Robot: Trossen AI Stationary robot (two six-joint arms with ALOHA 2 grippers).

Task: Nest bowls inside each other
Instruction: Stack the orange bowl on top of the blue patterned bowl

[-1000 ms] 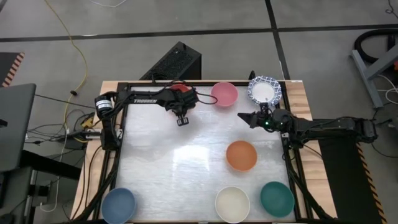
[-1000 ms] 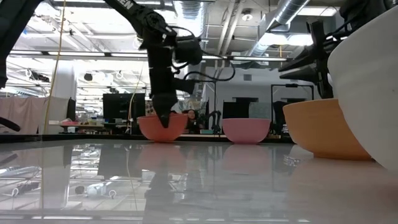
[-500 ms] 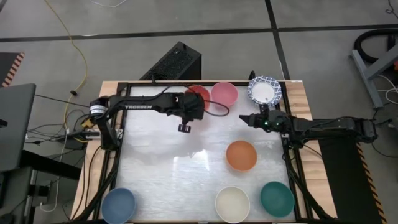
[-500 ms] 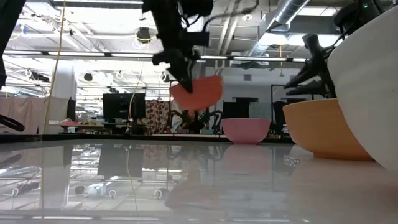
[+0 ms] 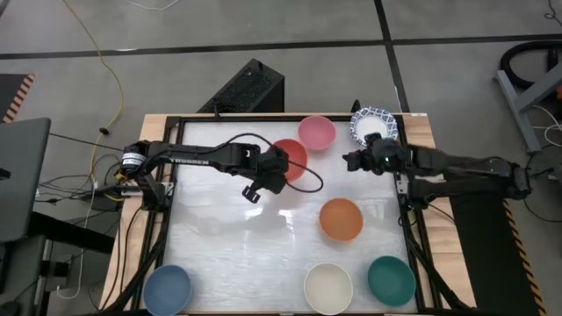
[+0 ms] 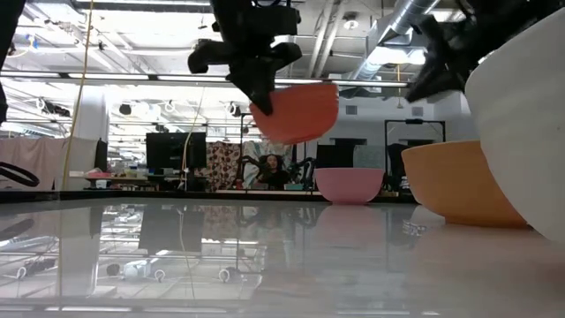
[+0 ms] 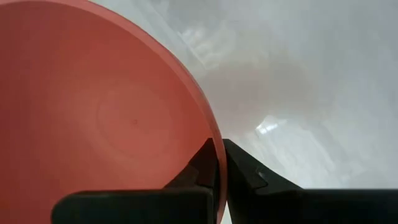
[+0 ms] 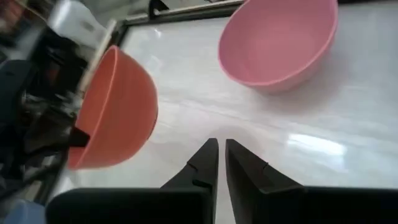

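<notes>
My left fingers (image 7: 217,163) pinch the rim of the red bowl (image 5: 290,158), lifted above the bench (image 5: 228,228) beside the pink bowl (image 5: 317,132), mouth tilted sideways; my right fingers (image 8: 219,158) nearly closed, empty.

red bowl (image 5: 291,158) lifted off table, carried toward centre, right claw (image 5: 348,161) narrowed

Yellow cable (image 5: 98,53) on floor; black box (image 5: 248,89) behind table (image 5: 263,237).

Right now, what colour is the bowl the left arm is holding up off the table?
Red. The bowl shows best in the low view, pinched at its rim.
</notes>
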